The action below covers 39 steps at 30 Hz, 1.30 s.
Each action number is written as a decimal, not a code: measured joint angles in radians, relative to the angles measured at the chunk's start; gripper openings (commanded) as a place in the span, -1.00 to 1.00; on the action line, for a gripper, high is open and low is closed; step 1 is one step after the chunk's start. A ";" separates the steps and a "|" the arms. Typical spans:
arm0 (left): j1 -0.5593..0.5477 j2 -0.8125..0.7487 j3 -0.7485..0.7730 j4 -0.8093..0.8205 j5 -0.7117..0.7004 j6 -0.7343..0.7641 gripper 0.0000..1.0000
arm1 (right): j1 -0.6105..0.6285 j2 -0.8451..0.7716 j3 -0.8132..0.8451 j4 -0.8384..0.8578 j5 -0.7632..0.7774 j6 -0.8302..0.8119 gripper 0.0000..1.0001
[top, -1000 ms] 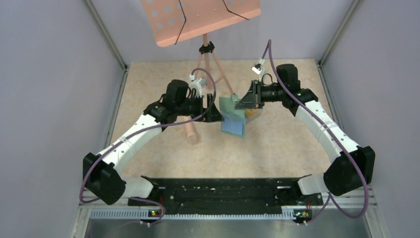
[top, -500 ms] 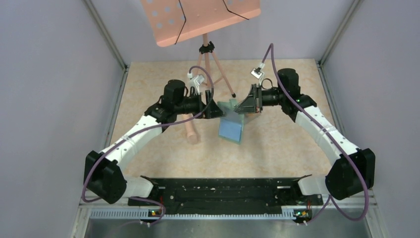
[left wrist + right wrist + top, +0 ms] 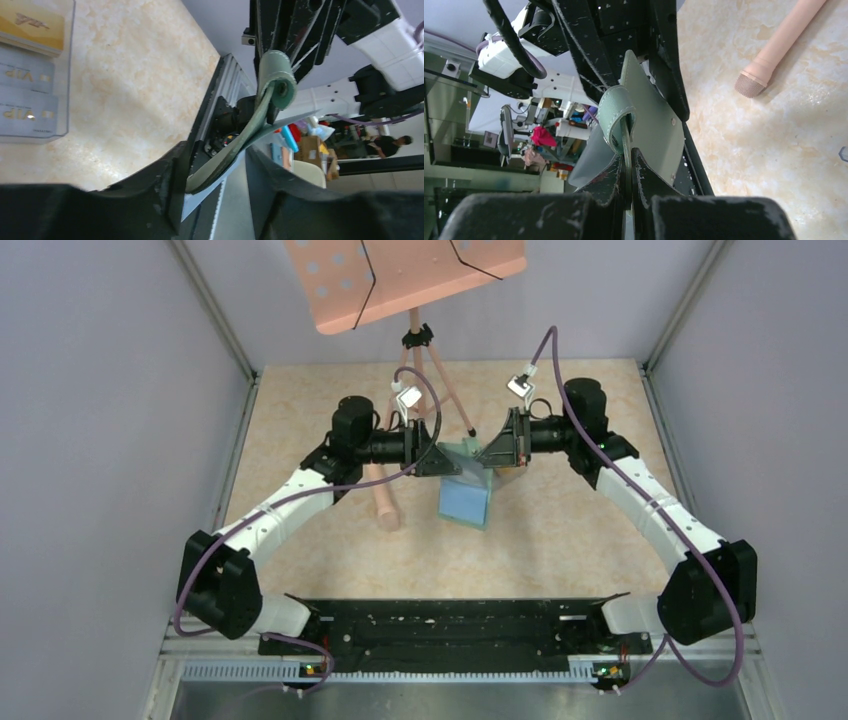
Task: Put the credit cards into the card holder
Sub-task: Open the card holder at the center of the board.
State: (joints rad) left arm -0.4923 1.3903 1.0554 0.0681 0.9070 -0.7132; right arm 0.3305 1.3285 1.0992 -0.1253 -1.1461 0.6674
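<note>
Held aloft just in front of pink stand [image 3: 415, 340]: card holder [image 3: 466, 498], unfolded. Right gripper [image 3: 627, 167] clamped tight on green flap. Left gripper [image 3: 215, 167] part open, straddling opposite edge, not clamped. Credit cards [image 3: 30, 27] stored in clear box [image 3: 67, 75].

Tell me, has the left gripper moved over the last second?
Yes. The left gripper has shifted slightly to the right and away from the arm bases. It is now nearer the tripod leg and further in over the wallet.
</note>
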 measured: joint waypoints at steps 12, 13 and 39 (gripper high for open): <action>0.023 -0.003 -0.014 -0.002 0.050 -0.019 -1.00 | 0.000 0.009 0.012 -0.080 0.090 -0.042 0.04; 0.028 -0.008 -0.014 -0.025 0.042 -0.011 -1.00 | -0.002 0.012 0.026 -0.116 0.109 -0.068 0.15; -0.009 0.047 0.189 -0.669 0.077 0.369 -1.00 | 0.163 0.199 0.248 -0.560 0.164 -0.475 0.65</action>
State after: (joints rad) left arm -0.5011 1.4376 1.2442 -0.6006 0.9836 -0.3443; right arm 0.4938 1.5276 1.3472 -0.6849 -0.9821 0.1925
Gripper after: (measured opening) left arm 0.036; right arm 0.844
